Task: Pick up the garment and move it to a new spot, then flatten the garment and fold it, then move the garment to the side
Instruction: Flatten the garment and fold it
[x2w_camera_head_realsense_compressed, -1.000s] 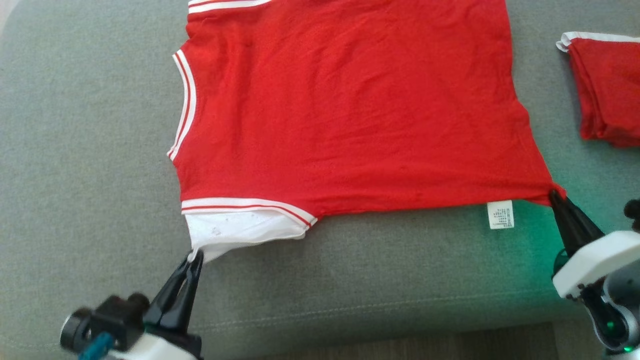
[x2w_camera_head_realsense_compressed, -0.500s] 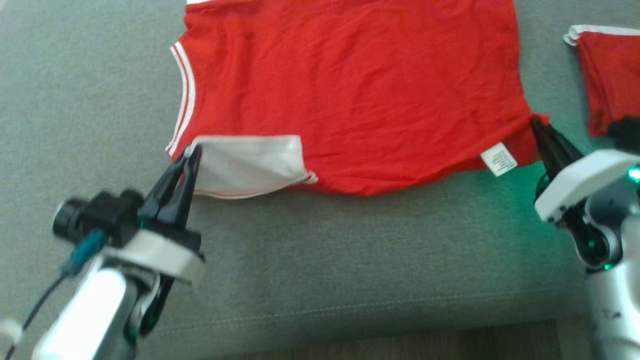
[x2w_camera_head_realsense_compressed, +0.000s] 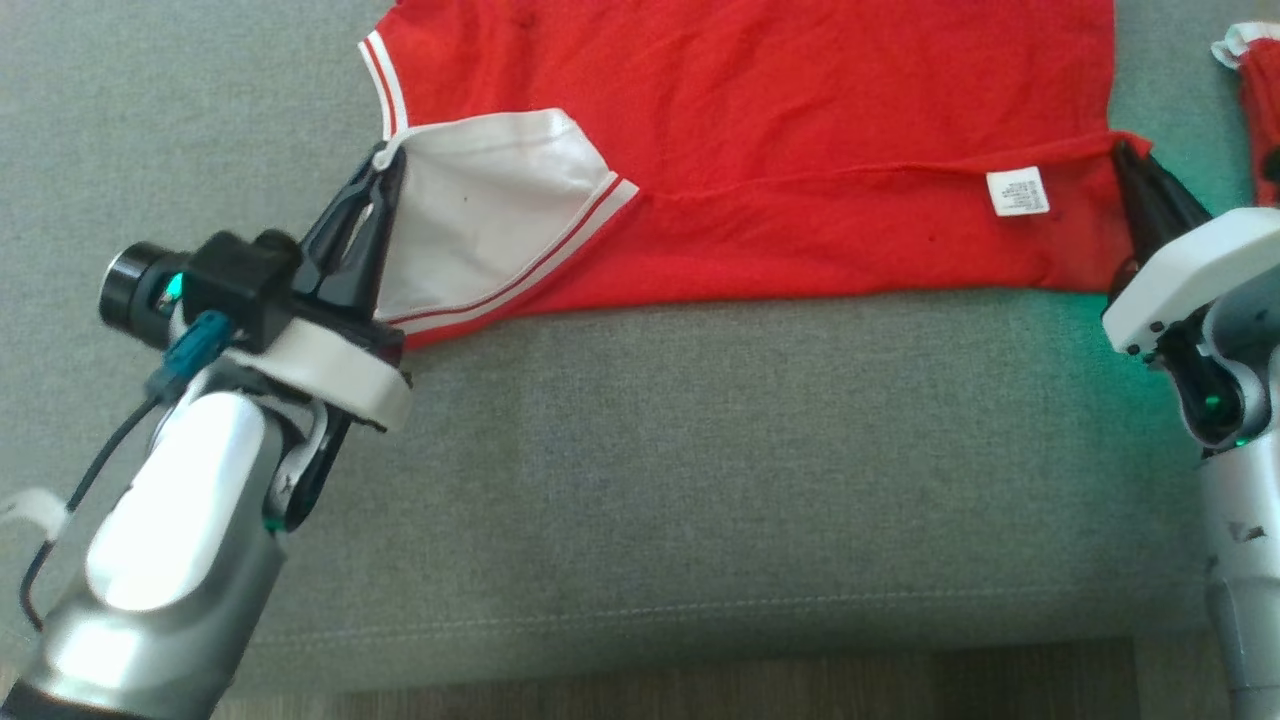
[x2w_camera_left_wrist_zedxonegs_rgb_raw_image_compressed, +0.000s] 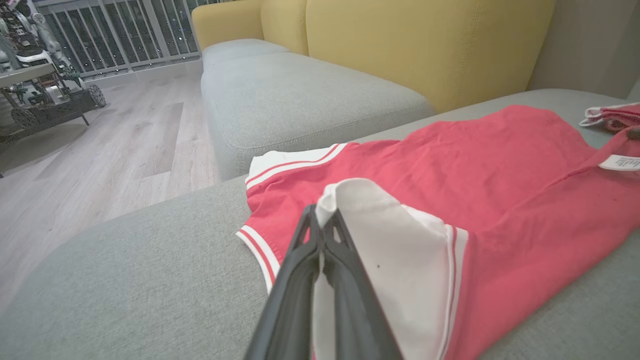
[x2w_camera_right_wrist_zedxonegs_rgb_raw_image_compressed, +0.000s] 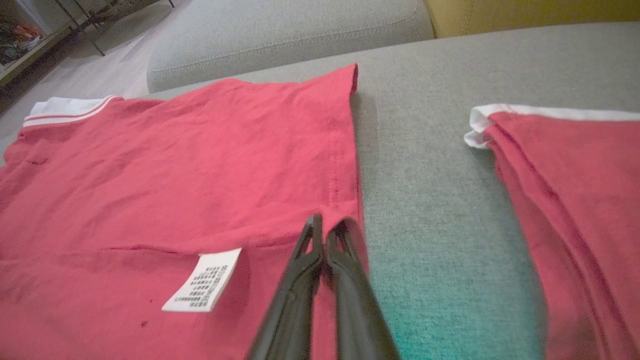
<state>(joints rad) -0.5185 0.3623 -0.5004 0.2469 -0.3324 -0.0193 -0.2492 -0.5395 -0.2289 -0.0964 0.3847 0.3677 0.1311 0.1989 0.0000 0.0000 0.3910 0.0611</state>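
Both arms reach in over the near edge of the grey sofa cushion (x2w_camera_head_realsense_compressed: 700, 460), the left arm (x2w_camera_head_realsense_compressed: 170, 540) slanting up from the lower left, the right arm (x2w_camera_head_realsense_compressed: 1235, 480) rising at the right edge. The left jaws are pinched tight on the white-lined sleeve corner of the red garment (x2w_camera_head_realsense_compressed: 800, 110); the right jaws are closed on its corner near the white label (x2w_camera_head_realsense_compressed: 1017, 191). Between them the garment lies spread, near edge doubled back.

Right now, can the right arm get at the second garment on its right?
Probably not yet. Bare cushion leaves the way to the second garment free, but the right fingers are shut on the shirt's corner and must let go first.
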